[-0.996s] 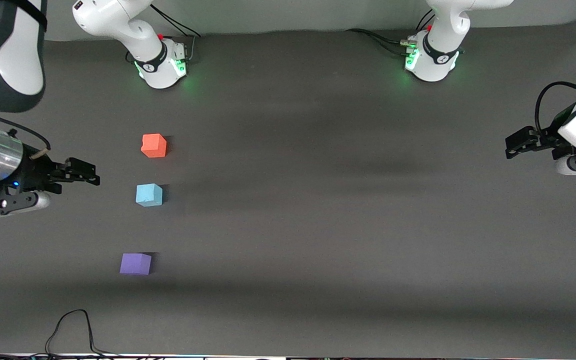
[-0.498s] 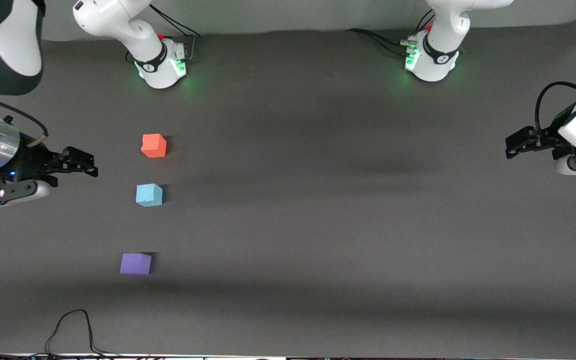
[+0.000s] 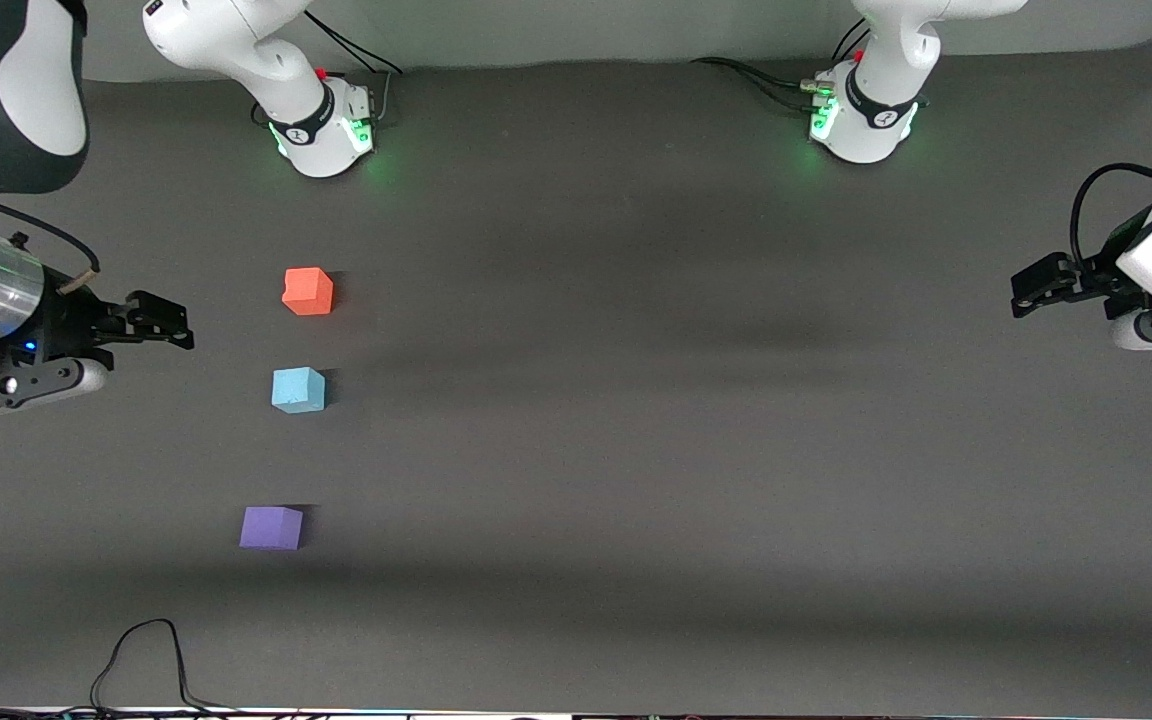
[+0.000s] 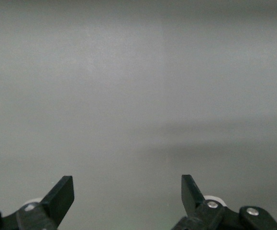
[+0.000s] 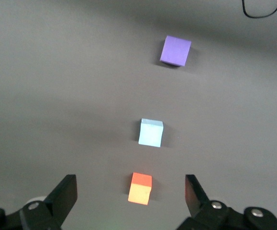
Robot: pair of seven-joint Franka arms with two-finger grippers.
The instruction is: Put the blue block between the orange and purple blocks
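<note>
Three small cubes lie in a line on the dark table toward the right arm's end. The orange block (image 3: 308, 291) is farthest from the front camera, the blue block (image 3: 297, 389) lies in the middle, and the purple block (image 3: 271, 527) is nearest. The right wrist view shows the same line: orange block (image 5: 140, 188), blue block (image 5: 150, 132), purple block (image 5: 175, 50). My right gripper (image 3: 174, 327) is open and empty, held off the table beside the line of cubes, apart from them; its jaws (image 5: 130, 184) stand wide. My left gripper (image 3: 1024, 290) is open and empty at the left arm's end (image 4: 127, 184).
A black cable (image 3: 141, 655) loops on the table near the front edge, nearer to the front camera than the purple block. The two arm bases (image 3: 321, 125) (image 3: 861, 115) stand along the back edge.
My right gripper has drifted a little away from the blue block, toward the back edge of the table. The blocks and the left arm have not moved.
</note>
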